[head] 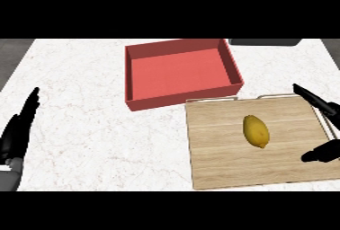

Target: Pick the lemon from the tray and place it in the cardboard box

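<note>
1. One white marble counter (86, 130) carries everything, with a dark object (266, 42) just showing at its far edge.
2. The red open-topped box (181, 72) sits at the far middle, its inside bare; its near right corner almost meets the tray.
3. The wooden tray (225, 166) with thin metal handles lies near right.
4. The left hand (19, 130) rests open at the view's left edge, fingers up, holding nothing.
5. The right hand (320, 130) is spread wide over the tray's right edge, fingers straight above and thumb below, grasping nothing.
6. The lemon (256, 130) lies lengthwise on the tray's middle, apart from that hand. A good pick likely brings the hand leftward, fingers and thumb across the fruit's narrow width, closing before lifting toward the box.
</note>
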You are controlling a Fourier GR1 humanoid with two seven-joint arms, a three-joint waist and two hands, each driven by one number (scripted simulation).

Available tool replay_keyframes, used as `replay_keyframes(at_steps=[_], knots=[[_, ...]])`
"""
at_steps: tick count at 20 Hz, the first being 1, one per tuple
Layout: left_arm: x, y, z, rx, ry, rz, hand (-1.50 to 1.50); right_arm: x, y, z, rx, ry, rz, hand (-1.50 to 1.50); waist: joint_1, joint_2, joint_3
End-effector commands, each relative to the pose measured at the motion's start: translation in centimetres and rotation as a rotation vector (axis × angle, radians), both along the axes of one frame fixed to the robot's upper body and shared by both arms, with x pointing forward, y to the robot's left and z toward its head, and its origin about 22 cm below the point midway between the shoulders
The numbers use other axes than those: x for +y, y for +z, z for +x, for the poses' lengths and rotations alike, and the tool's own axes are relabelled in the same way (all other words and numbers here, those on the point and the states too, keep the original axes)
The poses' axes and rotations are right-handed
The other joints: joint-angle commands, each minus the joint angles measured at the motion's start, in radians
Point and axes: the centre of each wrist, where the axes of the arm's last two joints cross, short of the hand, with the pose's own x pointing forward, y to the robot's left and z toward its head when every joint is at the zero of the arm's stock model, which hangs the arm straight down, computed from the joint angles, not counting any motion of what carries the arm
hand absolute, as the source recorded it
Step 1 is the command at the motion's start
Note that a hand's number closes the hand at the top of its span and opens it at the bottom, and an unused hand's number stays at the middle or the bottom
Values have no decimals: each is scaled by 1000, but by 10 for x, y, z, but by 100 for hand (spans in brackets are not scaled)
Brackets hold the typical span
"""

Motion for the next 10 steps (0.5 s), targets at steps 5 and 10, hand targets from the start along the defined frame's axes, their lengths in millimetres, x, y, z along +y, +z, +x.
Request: replay_keyframes(at_steps=[5,10], knots=[[1,-7,1,-3,2,8,0,14,44,32,101,197,-343,-150,-5,-5,-2],[9,14,13,3,10,6,0,60,33,53,156,253,-428,-150,-10,-5,-1]])
